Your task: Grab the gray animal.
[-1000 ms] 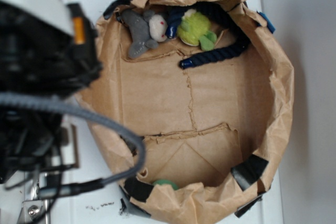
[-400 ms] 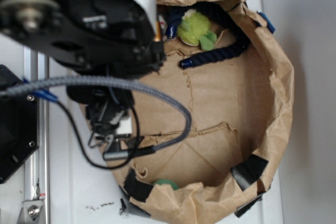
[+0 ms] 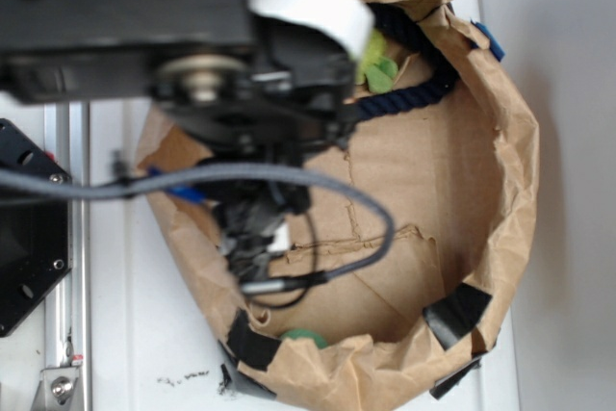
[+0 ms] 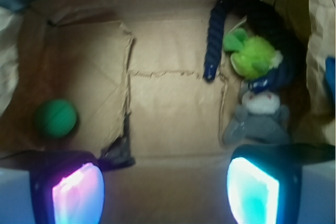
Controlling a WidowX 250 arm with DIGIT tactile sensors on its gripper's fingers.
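The gripper [image 4: 165,192] is wide open and holds nothing. Its two glowing pads sit at the bottom of the wrist view. The gray animal [image 4: 257,121] lies just above the right-hand pad, at the lower right. In the exterior view the big black arm [image 3: 173,36] hides it. The green ball [image 4: 56,119] is blurry.

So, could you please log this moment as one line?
phase: approach | hand: open, empty | target: small gray plush animal, untouched, beside fuzzy yellow-green plush toy | site: brown paper bag
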